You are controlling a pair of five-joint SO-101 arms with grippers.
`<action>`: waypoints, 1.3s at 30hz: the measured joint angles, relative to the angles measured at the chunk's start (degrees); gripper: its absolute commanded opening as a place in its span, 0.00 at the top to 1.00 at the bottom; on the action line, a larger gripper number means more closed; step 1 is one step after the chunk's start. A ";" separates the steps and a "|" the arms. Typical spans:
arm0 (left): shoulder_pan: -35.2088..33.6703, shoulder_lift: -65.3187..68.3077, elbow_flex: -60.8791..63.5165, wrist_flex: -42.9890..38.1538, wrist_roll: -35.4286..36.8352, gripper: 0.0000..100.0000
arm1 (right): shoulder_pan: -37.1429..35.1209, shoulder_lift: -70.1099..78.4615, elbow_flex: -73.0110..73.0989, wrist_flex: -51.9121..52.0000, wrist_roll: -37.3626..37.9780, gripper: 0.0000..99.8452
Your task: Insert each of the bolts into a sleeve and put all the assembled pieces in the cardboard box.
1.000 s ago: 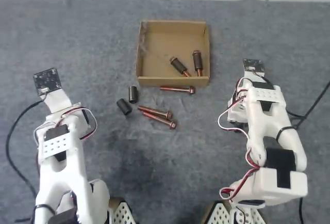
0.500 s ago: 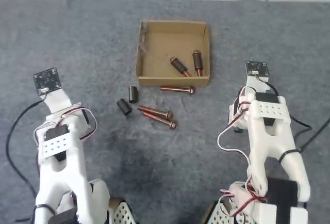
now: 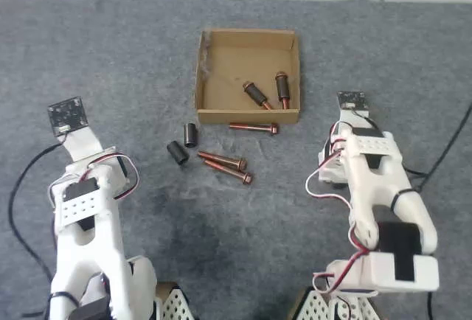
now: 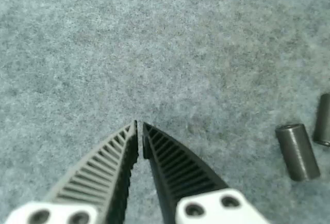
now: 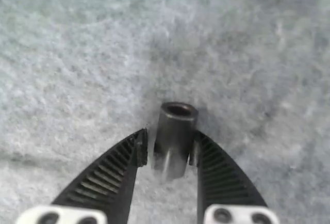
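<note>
A dark sleeve (image 5: 177, 126) stands tilted between the fingers of my right gripper (image 5: 168, 136), which is part open around it just above the grey carpet. My right arm (image 3: 361, 159) sits to the right of the loose bolts. My left gripper (image 4: 139, 126) is shut and holds nothing, with two dark sleeves (image 4: 297, 150) lying off to one side. On the carpet lie two sleeves (image 3: 190, 134) (image 3: 177, 152) and three copper bolts (image 3: 253, 126) (image 3: 221, 160) (image 3: 228, 172). The cardboard box (image 3: 210, 106) holds two assembled pieces (image 3: 257, 94) (image 3: 282, 89).
My left arm (image 3: 85, 198) stands at the near left, well clear of the parts. Open carpet lies in front of the bolts and between the two arms. Cables trail at the right and left edges.
My right arm shifted slightly left. The left arm and the parts on the carpet stayed where they were.
</note>
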 measured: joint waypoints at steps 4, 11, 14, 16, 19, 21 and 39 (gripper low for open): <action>0.00 0.00 0.00 0.00 0.00 0.99 | 0.44 2.55 -2.02 0.09 0.00 0.99; 0.00 0.00 0.00 0.00 0.00 0.99 | 1.05 3.25 -2.81 0.09 0.00 0.99; 0.00 0.00 0.00 0.00 0.00 0.99 | 1.32 3.25 -2.90 0.09 0.00 0.99; 0.00 0.00 0.00 0.00 0.00 0.99 | 2.11 3.25 -3.08 0.62 0.00 0.99; 0.00 0.00 0.00 0.00 0.00 0.99 | 4.66 3.08 -3.52 1.67 0.18 0.99; 0.00 0.00 0.00 0.00 0.00 0.99 | 6.86 2.20 -3.43 1.67 0.18 0.99; 13.54 0.09 -4.75 7.91 -20.04 0.99 | 16.26 -2.11 2.73 0.44 1.85 0.99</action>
